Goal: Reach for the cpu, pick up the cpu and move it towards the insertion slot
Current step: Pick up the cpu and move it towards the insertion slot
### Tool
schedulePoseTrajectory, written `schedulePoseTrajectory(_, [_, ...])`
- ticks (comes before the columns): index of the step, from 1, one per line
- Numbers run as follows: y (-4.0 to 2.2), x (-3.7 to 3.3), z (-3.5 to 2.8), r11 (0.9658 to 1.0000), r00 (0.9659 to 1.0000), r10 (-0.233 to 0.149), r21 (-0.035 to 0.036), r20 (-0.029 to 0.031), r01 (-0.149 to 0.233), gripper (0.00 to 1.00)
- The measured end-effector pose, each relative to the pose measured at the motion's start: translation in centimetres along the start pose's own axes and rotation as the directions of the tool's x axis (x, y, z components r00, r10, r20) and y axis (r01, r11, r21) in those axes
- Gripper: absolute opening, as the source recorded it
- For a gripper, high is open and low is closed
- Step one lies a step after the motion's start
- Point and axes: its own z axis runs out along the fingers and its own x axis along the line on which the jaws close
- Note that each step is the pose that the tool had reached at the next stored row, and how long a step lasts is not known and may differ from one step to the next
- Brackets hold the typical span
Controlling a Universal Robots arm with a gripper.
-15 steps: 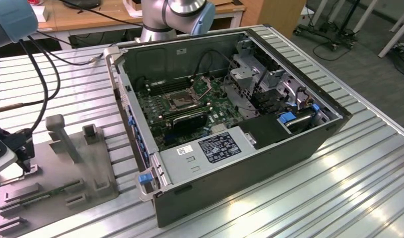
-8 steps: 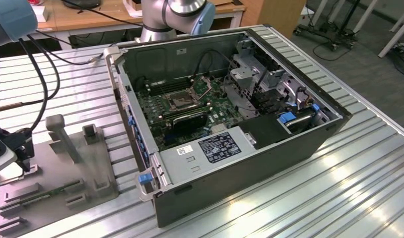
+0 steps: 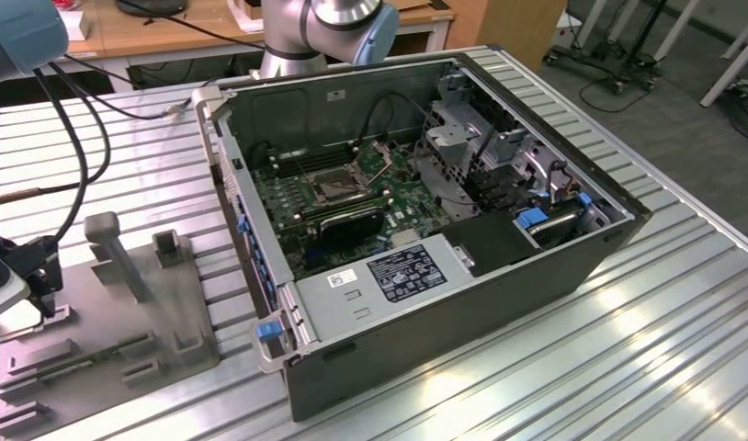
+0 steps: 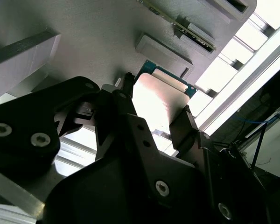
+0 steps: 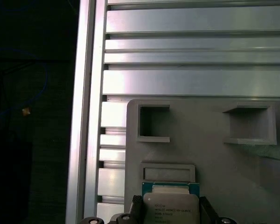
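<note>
The cpu (image 5: 171, 207), a flat square chip with a silvery face on a green rim, lies on the grey fixture block (image 5: 200, 154). My gripper (image 5: 171, 213) straddles it, one dark finger against each of two opposite edges, shut on it. The second wrist view shows the same grip: the cpu (image 4: 159, 95) sits between the two black fingers (image 4: 183, 122) of the gripper (image 4: 155, 105). In the exterior view the gripper (image 3: 9, 292) is low over the fixture block (image 3: 117, 317) at that view's left. The insertion slot (image 3: 337, 186) is a square socket on the green board inside the open computer case (image 3: 571, 276).
The fixture block carries upright posts (image 3: 110, 243) and several recesses (image 5: 154, 122); a memory stick (image 3: 98, 354) lies on it. Black cables (image 3: 73, 138) hang from the arm. The case's wall (image 3: 245, 230) stands between the fixture and the socket. Ribbed aluminium table (image 3: 619, 367) lies all around.
</note>
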Motion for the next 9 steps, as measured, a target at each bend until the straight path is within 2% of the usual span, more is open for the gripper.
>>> schedulePoseTrajectory(9, [0.01, 0.00, -0.21, 1.0000, 1.0000, 0.000, -0.0001, 0.0002, 0.000, 0.55])
